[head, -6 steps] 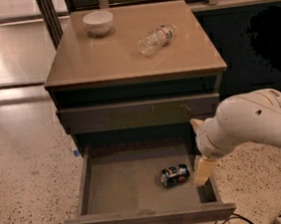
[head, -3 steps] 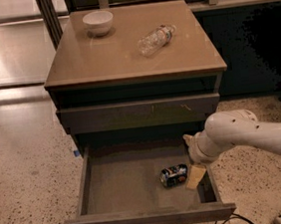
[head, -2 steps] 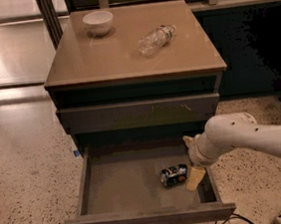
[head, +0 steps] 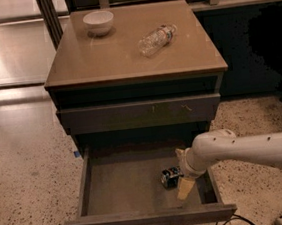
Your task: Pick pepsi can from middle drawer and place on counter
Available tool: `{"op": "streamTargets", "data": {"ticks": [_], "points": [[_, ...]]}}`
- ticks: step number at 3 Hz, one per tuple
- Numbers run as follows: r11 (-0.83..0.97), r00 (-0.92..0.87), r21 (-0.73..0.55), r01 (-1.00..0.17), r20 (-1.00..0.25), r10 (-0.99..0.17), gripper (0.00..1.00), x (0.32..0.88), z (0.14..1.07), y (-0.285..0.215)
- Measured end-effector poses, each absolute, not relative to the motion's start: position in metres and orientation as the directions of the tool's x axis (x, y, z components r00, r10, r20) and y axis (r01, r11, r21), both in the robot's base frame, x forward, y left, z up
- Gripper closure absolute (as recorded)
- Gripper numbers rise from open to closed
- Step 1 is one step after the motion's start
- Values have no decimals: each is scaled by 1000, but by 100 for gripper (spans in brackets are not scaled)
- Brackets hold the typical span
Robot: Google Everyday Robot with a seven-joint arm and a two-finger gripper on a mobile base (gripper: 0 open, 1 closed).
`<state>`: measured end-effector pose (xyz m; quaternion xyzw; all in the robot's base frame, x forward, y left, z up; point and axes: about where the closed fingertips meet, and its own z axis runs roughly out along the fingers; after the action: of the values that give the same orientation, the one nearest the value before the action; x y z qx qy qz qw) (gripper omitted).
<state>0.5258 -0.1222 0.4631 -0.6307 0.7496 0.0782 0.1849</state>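
Observation:
The pepsi can (head: 170,177) lies on its side on the grey floor of the open middle drawer (head: 123,186), near the drawer's right side. My gripper (head: 184,178) hangs down inside the drawer just right of the can, touching or nearly touching it. One pale finger (head: 184,187) points down toward the drawer floor. The white arm comes in from the right. The tan counter (head: 124,51) tops the cabinet above.
A white bowl (head: 98,22) stands at the counter's back left. A clear plastic water bottle (head: 156,39) lies on the counter's back right. A shut drawer front with pale scratch marks (head: 139,114) sits above the open drawer. Speckled floor surrounds the cabinet.
The arm has lowered from above the drawer's right edge down into the drawer and closer to the can. The can has not moved.

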Motion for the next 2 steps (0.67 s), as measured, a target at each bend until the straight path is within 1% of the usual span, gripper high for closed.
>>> {"op": "streamTargets", "data": {"ticks": [1, 2], "points": [[168, -140, -41, -985, -383, -913, 0, 535, 394, -108], [167, -140, -40, -985, -383, -913, 0, 535, 394, -108]]}}
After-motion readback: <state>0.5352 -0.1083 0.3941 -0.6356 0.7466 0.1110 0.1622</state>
